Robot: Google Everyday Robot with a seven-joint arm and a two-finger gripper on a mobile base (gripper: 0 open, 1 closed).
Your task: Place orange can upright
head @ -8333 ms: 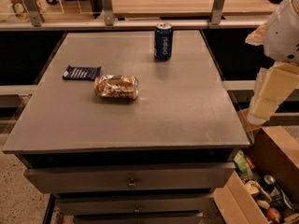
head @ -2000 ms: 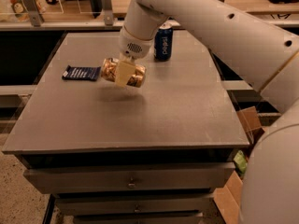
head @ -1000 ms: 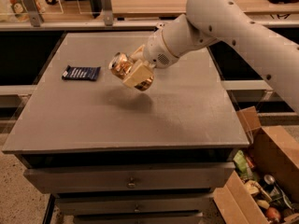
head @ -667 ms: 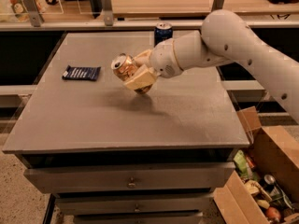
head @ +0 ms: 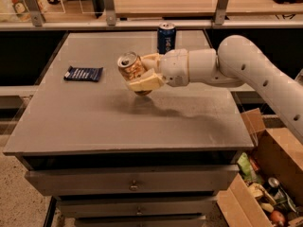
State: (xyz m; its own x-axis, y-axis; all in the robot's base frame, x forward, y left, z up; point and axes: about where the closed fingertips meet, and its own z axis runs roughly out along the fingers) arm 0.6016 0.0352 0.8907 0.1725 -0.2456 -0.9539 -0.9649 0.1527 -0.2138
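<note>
Gripper is almost still over the table, can tipped more upright vs. a sec ago. Fingers are clamping the orange can, tilting it tab-end up-left, base just over mid worktop. Uprighting prob. nearly done, release still pending.

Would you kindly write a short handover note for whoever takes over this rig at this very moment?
Gripper: shut on the orange can, reaching in from the right over the middle of the table.
Orange can: held tilted, pull-tab end up and to the left, low over the table; contact with the surface cannot be told.
Done: can grasped.
Left: turn it fully upright, set it down, release.
Nearby: dark blue can upright behind, snack packet flat at left.
</note>
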